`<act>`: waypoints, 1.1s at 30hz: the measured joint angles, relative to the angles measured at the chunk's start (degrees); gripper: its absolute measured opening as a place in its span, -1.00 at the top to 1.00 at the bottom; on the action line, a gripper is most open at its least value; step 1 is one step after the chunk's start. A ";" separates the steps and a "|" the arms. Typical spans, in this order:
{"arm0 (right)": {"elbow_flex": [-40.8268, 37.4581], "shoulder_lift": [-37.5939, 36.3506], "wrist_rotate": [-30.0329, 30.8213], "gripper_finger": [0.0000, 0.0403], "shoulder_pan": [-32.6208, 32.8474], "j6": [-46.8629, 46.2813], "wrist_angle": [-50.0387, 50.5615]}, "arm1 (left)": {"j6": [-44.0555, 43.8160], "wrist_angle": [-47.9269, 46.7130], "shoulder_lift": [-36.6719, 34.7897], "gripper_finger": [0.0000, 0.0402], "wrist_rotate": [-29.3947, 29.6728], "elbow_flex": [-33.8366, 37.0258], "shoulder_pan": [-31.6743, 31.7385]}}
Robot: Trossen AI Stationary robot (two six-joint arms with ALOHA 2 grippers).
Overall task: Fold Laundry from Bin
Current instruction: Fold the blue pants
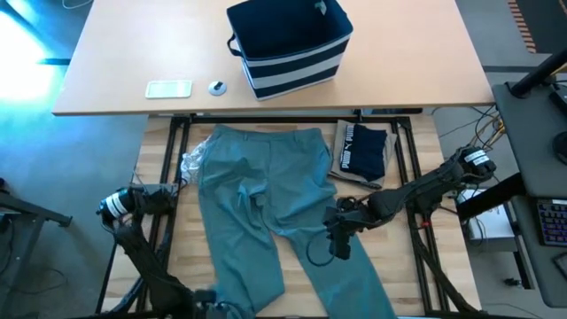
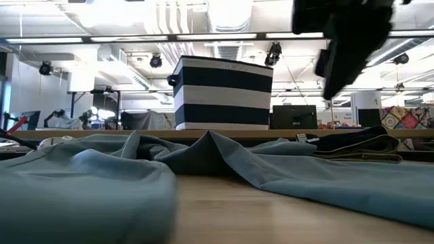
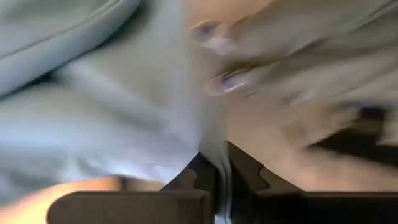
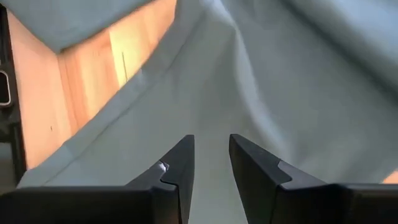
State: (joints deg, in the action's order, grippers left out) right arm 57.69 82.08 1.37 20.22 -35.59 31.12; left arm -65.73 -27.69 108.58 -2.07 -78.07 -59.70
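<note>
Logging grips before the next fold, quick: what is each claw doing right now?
Left claw: shut on an edge of the teal-green garment.
Right claw: open, holding nothing, hovering over the same garment.

Matt teal cloth garment (image 1: 257, 186), wood table (image 1: 416, 292)

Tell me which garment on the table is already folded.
The dark navy one with white print, a compact stack beside the waistband of the teal trousers, which lie spread flat. The crumpled grey-white piece isn't folded.
</note>
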 joint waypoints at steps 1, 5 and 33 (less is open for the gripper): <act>0.00 0.03 0.00 0.51 -0.74 1.76 -0.82 | -3.17 4.29 -0.94 0.99 0.04 0.01 0.31; 0.02 0.11 -0.05 0.49 -3.25 8.76 -4.81 | -17.31 25.83 -2.22 1.00 3.12 -0.01 0.83; -10.05 0.55 3.38 0.22 -2.67 8.21 -10.71 | -52.50 57.87 0.07 -0.04 -5.39 4.70 -1.31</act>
State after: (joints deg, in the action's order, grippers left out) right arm 47.65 82.63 4.75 17.55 -27.38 20.41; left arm -118.23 30.18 108.65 -7.45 -73.37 -61.01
